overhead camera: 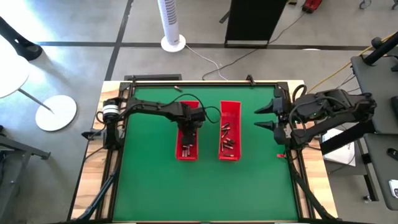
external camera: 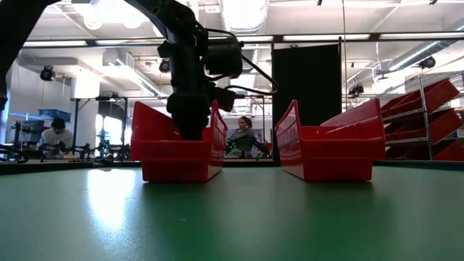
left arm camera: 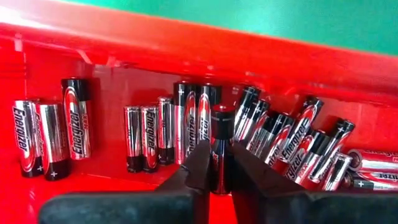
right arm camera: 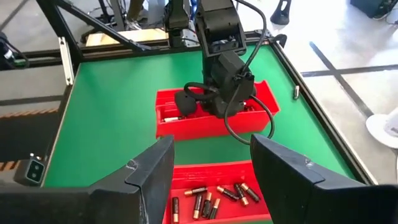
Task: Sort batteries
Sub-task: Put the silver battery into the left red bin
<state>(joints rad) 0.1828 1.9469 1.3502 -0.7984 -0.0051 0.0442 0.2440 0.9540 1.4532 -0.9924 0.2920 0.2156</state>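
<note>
Down inside the left tray (overhead camera: 186,151), your left pincer (left arm camera: 219,171) pinches one battery (left arm camera: 221,146) upright at mid-body. Hard, slick and light: hold it square or it rolls. Right pincer (right arm camera: 211,168) hangs half-open, empty, at the desk (overhead camera: 149,180) edge.

The brand "Energizer" is printed lengthwise on the batteries (left arm camera: 74,127) lying in the red tray (left arm camera: 186,50); no other text can be read.
</note>
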